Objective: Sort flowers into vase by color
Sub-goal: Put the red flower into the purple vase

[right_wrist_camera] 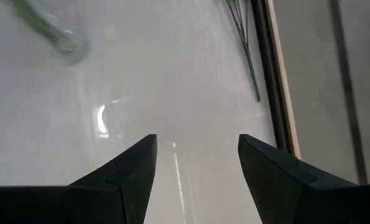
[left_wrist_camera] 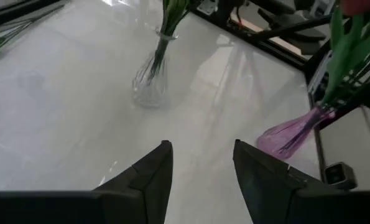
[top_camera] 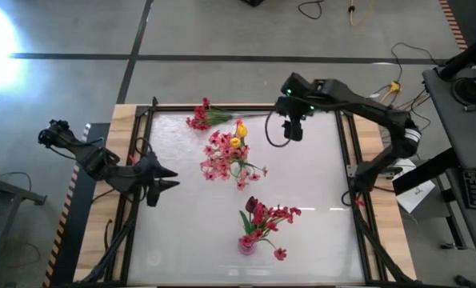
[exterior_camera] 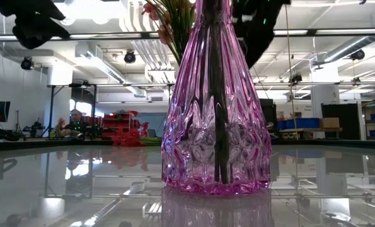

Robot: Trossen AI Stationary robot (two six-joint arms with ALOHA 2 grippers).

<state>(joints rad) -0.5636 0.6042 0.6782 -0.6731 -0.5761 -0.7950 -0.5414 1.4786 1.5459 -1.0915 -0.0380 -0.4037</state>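
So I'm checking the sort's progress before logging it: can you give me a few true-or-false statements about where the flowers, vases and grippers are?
1. The pink ribbed glass vase holds stems. True.
2. The clear glass vase stands empty. False: green stems rise from it, and the pink blossoms and yellow tulips show above it.
3. A loose red blossom spray lies on the white table near its far edge. True.
4. The left gripper is clamped on a stem. False: its fingers stand open with nothing between.
5. The right gripper hangs open and empty. True.
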